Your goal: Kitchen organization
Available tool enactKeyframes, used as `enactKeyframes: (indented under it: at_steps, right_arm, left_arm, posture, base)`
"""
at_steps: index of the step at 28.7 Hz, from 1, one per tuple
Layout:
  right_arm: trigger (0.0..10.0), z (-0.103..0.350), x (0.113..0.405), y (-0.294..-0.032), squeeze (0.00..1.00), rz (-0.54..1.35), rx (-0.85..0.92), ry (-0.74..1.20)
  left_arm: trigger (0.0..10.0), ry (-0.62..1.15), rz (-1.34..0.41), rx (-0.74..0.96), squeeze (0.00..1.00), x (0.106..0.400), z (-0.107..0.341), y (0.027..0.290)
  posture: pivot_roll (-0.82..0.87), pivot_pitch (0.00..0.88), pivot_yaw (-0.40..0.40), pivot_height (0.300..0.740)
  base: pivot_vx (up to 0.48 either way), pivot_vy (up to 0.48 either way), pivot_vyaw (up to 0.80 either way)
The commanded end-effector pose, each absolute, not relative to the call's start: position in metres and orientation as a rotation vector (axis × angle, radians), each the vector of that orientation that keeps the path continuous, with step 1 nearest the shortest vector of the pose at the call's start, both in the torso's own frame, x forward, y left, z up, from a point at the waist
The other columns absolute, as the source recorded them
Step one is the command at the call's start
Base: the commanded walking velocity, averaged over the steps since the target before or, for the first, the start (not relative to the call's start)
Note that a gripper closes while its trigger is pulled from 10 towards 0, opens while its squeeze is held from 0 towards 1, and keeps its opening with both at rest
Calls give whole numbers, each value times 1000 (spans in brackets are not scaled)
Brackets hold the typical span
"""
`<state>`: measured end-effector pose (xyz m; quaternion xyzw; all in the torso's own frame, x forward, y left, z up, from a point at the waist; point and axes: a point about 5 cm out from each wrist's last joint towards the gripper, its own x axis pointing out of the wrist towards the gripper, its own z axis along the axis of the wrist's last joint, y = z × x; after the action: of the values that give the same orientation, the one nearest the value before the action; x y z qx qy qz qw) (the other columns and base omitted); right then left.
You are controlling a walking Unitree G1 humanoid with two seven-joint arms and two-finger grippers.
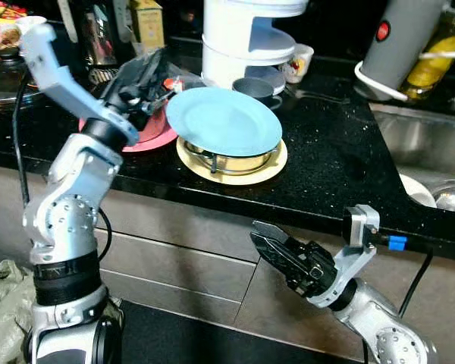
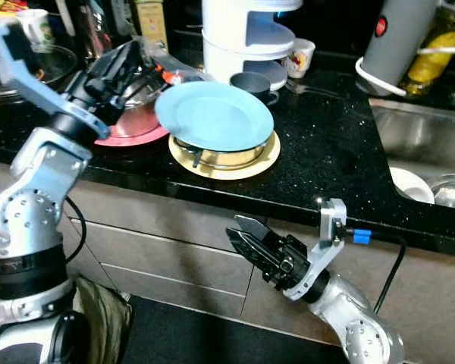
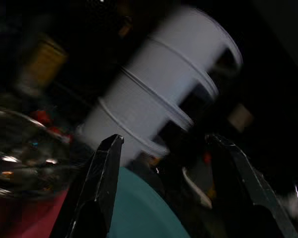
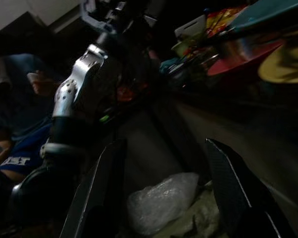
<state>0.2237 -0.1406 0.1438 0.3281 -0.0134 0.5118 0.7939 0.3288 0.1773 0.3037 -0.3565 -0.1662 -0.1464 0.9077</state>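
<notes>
A light blue plate (image 1: 224, 120) lies tilted on a metal bowl (image 1: 231, 161), which stands on a yellow plate (image 1: 267, 171) at the middle of the black counter (image 1: 326, 159). To its left a pink plate (image 1: 155, 138) holds a shiny steel bowl (image 2: 140, 95). My left gripper (image 1: 150, 76) hovers over that bowl, close to the blue plate's left rim, and stands open with nothing between its fingers (image 3: 104, 173). My right gripper (image 1: 269, 243) is open and empty, held low in front of the drawers below the counter edge.
Behind the plates stand a white tiered holder (image 1: 246, 38), a dark grey cup (image 1: 254, 89) and a white mug (image 1: 297, 62). A steel sink (image 1: 425, 144) and a grey appliance (image 1: 398, 38) are at the right. A plastic bag (image 4: 161, 201) lies on the floor; a person (image 4: 15, 124) sits nearby.
</notes>
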Motion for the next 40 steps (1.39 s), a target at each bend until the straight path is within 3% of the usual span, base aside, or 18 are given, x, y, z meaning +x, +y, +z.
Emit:
enactKeyframes:
  at_steps: [1, 5, 10, 14, 30, 40]
  right_arm:
    - [10000, 141, 223, -142, 0, 1085, 714, -12]
    - [10000, 139, 223, -143, 0, 1077, 712, -9]
    - [10000, 139, 224, -142, 0, 1072, 707, -8]
    - [10000, 140, 224, -142, 0, 1064, 698, -9]
    - [10000, 140, 223, -142, 0, 1046, 691, -9]
    - [10000, 140, 223, -142, 0, 1042, 693, -3]
  left_arm:
    - [10000, -278, -236, -761, 0, 336, 298, 185]
    - [10000, -182, -128, -783, 0, 346, 282, 203]
    - [10000, -13, -157, -835, 0, 357, 264, 199]
    - [10000, 35, -284, -904, 0, 367, 270, 179]
    - [10000, 114, -507, -919, 0, 370, 282, 132]
    - [10000, 104, -350, -853, 0, 370, 293, 133]
  posture:
    - [92, 30, -69, 740]
    - [93, 26, -69, 740]
    - [93, 26, -69, 740]
    - [82, 27, -68, 740]
    - [59, 38, -61, 740]
    - [59, 40, -61, 740]
  base:
    - [0, 0, 0]
    - [0, 0, 0]
    - [0, 0, 0]
    - [0, 0, 0]
    - [0, 0, 0]
    - [0, 0, 0]
